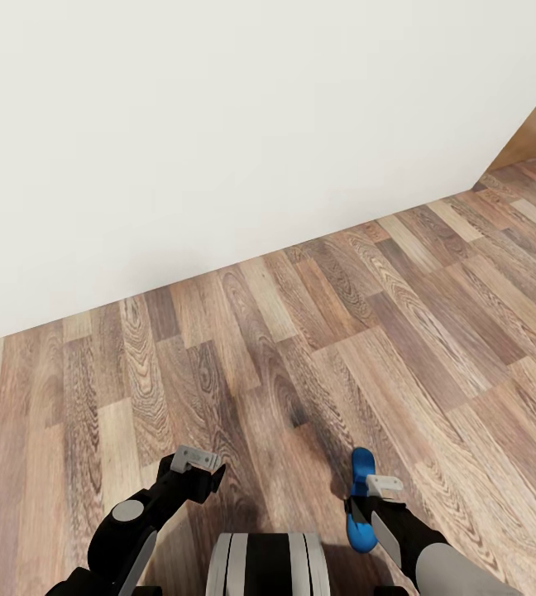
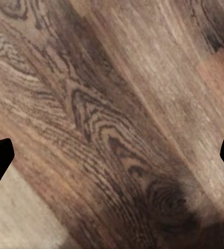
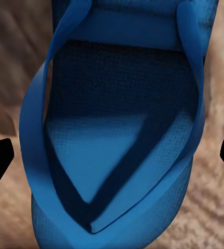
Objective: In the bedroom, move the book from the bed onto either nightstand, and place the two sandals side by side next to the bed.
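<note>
Even, soft light fills the head view; the plain white wall (image 1: pixel 218 141) is bright and flat, without glare. On the light brown wood-plank floor (image 1: pixel 318 331) soft dark shadows pool just ahead of the two arms, and a faint grey band runs along the wall's foot. The head view is sharp, with crisp grain. Both wrist views are softer: floor grain under the left arm is smeared and blotchy, and the bright blue flat sandal (image 3: pixel 117 129) shows a hard-edged diagonal shadow across its sole, with the floor beside it blurred.
</note>
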Robot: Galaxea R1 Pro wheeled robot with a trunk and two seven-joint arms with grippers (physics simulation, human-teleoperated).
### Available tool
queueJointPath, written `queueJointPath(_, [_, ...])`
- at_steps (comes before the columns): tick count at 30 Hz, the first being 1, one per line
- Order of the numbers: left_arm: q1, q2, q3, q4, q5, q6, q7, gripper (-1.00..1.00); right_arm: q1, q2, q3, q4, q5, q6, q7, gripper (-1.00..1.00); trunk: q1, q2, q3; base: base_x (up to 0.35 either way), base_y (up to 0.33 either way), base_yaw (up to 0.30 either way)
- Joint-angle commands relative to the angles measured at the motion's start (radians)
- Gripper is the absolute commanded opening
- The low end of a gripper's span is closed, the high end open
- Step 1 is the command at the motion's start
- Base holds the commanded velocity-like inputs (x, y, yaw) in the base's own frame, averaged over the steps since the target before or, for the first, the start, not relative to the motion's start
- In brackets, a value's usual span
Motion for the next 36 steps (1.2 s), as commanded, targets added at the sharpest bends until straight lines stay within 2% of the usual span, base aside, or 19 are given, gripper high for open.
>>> queueJointPath(1, [0.000,0.001,-0.001,-0.001,0.003,0.005,-0.001,1.00,0.000,0.001,-0.008,-0.002,0.001,0.005,-0.001,1.00,0.000,0.000,-0.001,0.000,0.000,0.000])
queueJointPath(15, [0.000,0.001,-0.001,-0.001,0.003,0.005,-0.001,1.00,0.000,0.000,-0.007,-0.002,0.001,0.005,-0.001,1.00,0.000,0.000,-0.001,0.000,0.000,0.000])
queueJointPath(16, [0.000,0.001,-0.001,-0.001,0.003,0.005,-0.001,1.00,0.000,0.001,-0.007,-0.002,0.001,0.005,-0.001,-1.00,0.000,0.000,-0.001,0.000,0.000,0.000])
queueJointPath(36, [0.000,0.001,0.000,-0.001,0.003,0.005,-0.001,1.00,0.000,0.000,-0.007,-0.002,0.001,0.005,-0.001,-1.00,0.000,0.000,-0.001,0.000,0.000,0.000])
